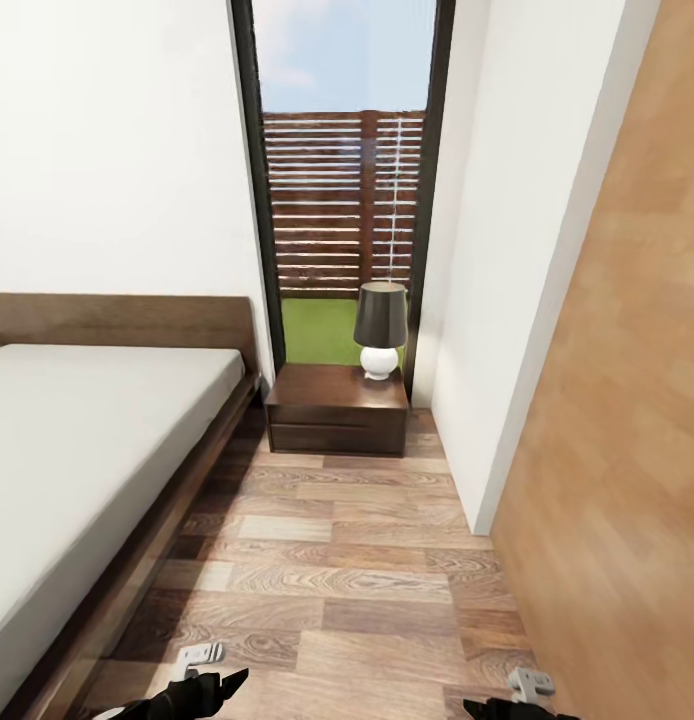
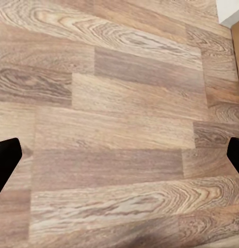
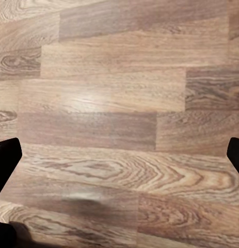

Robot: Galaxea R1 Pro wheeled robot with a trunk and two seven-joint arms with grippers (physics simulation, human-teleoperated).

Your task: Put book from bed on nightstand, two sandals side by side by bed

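We count one large low bed (image 1: pixel 77 440) with a dark brown wooden frame, a plain headboard and a smooth light-grey mattress, one low square dark-brown glossy nightstand (image 1: pixel 336 408) with two drawer fronts, and one lamp (image 1: pixel 380 329) with a white base and a dark shade. Taking the nightstand as our landmark: the bed lies just to its left, its long axis running from the headboard at the far white wall back towards us. The lamp stands upright on the nightstand's top, at its right rear corner. Behind the nightstand rises one tall black-framed window (image 1: pixel 344 170), through which we see a slatted wooden fence and grass. Right of the nightstand a white wall (image 1: pixel 507 250) comes forward and ends at a corner, beside a light-brown wooden panel (image 1: pixel 627 420).

From the nightstand's drawer fronts back to us, a bare lane of brown wood-plank floor (image 1: pixel 337 580) runs between the bed frame and the white wall.

In the head view our left gripper (image 1: pixel 202 690) and right gripper (image 1: pixel 507 708) sit low over the planks, well short of the nightstand. In the left wrist view the left gripper's dark fingertips (image 2: pixel 5 157) stand at opposite edges, spread wide, with floor between them. In the right wrist view the fingertips (image 3: pixel 6 155) are likewise wide apart, holding nothing.
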